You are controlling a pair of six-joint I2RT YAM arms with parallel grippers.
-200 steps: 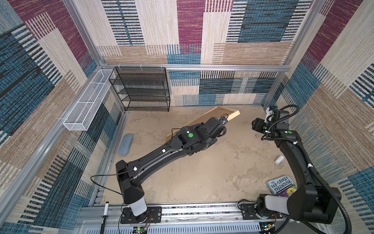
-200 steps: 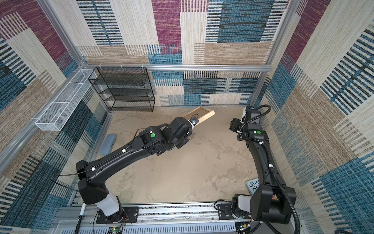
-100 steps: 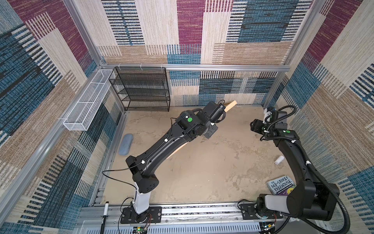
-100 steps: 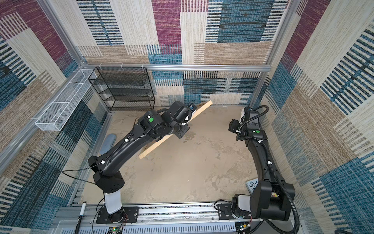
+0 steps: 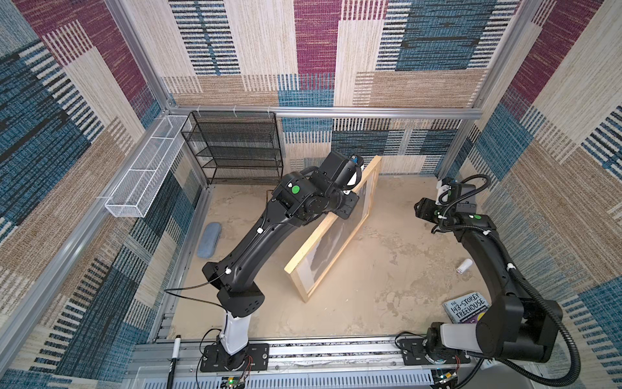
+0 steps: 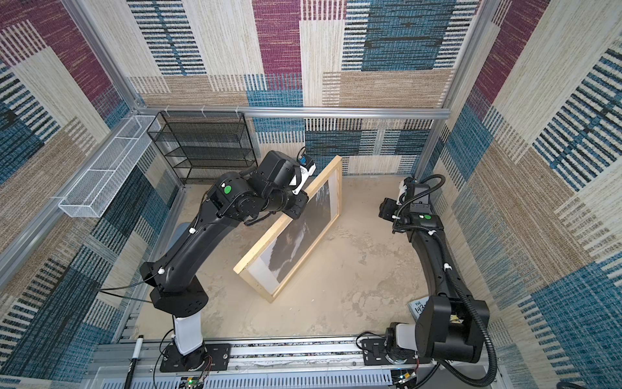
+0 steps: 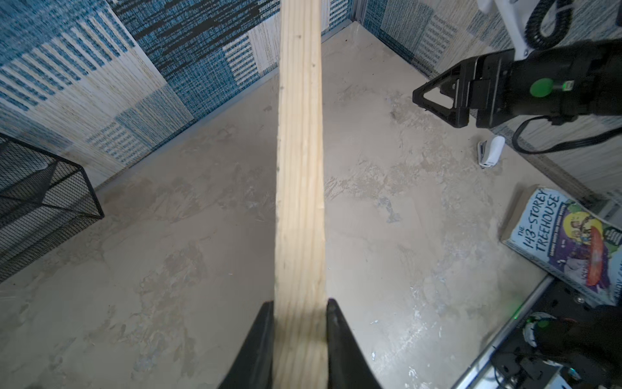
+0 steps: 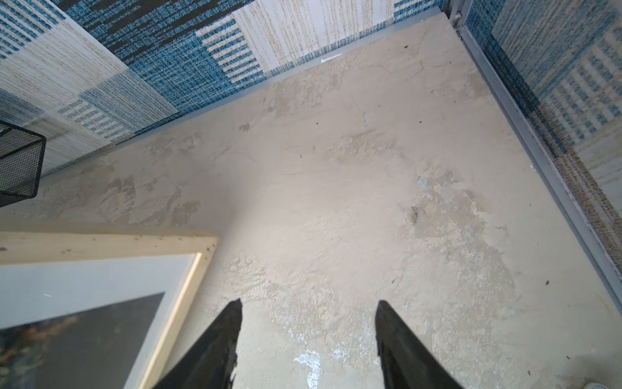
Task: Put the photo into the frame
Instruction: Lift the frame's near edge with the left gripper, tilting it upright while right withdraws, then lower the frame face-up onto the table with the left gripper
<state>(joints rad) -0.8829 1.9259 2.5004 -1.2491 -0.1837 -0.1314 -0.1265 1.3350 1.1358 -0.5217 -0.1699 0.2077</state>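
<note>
The left gripper (image 7: 300,304) clamps the upper rail of the large pale wooden rectangular frame (image 7: 299,134); the right gripper (image 8: 308,303) gapes empty beside it.

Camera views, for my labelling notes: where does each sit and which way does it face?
Both top views: high overhead, facing down and forward; left arm, right arm show.
Left wrist: looks along the frame; left claw grips it, right claw shows.
Right wrist: faces the table; open right claw shows.
Shared: both wrist views show the frame.
</note>
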